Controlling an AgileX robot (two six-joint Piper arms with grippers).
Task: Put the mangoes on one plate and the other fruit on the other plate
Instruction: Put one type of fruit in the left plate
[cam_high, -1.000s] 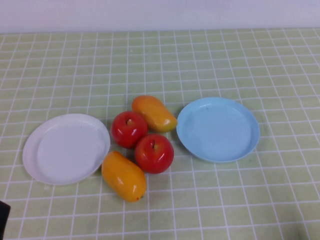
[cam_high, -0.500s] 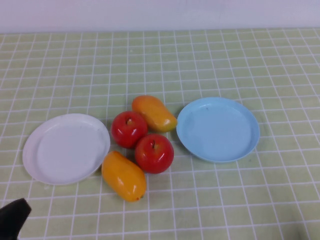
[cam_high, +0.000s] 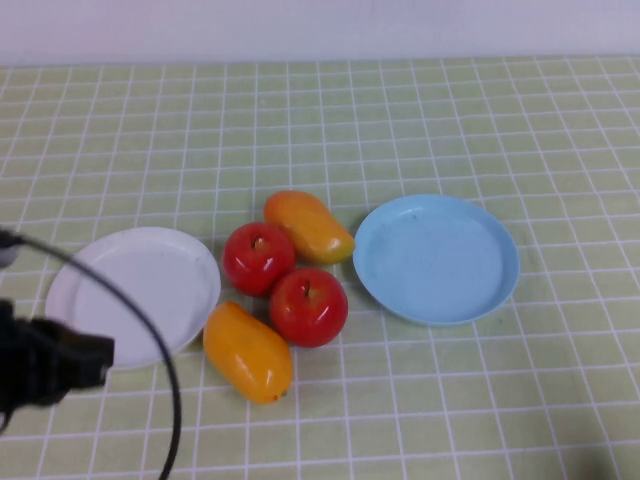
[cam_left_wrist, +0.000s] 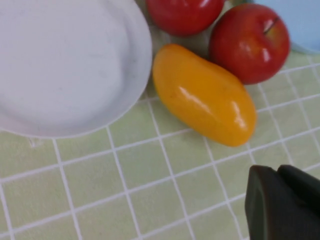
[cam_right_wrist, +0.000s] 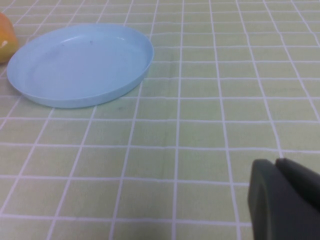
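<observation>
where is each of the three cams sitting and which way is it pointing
High view: raised on the robot's side, angled down at the white plate, blue plate and fruit; the left arm shows at lower left.
Left wrist view: on the left arm, looking down at the near mango; the shut left gripper shows.
Right wrist view: low on the right arm, facing the blue plate; the shut right gripper shows.
Shared: high and left wrist views both show the near mango and white plate.

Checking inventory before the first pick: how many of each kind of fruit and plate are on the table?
Mangoes: 2
Apples: 2
Blue plate: 1
White plate: 1
Total: 6
</observation>
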